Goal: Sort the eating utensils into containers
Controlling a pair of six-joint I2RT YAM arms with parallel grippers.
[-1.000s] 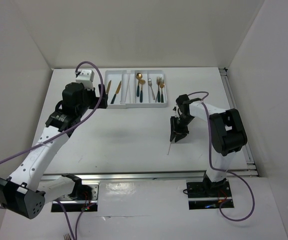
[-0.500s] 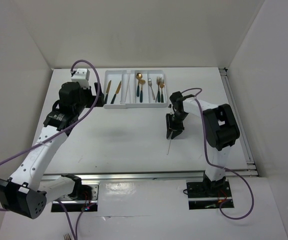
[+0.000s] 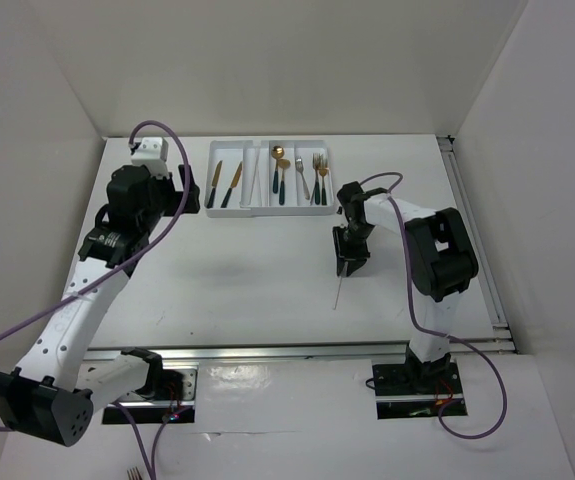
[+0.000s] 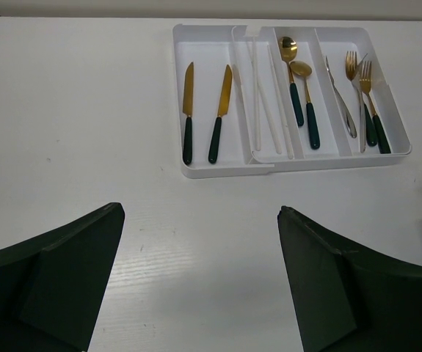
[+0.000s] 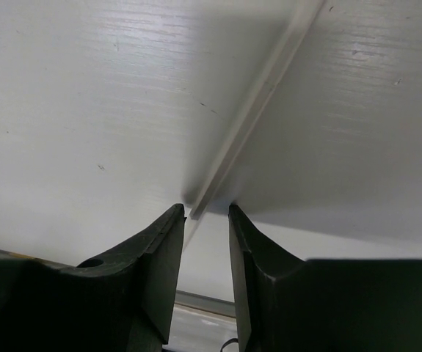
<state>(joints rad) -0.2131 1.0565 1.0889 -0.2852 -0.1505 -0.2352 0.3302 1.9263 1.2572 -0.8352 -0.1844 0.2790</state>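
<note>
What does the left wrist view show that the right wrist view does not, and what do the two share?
Only the left wrist view: the shallow white plastic tray holding gold knives with teal handles, pale sticks, gold spoons and forks, beyond the left gripper, jaws wide apart. Only the right wrist view: the right gripper, jaws close together either side of the middle of a thin pale loose stick. Both: the white table, and that stick, just a faint line at the left view's right edge.
</note>
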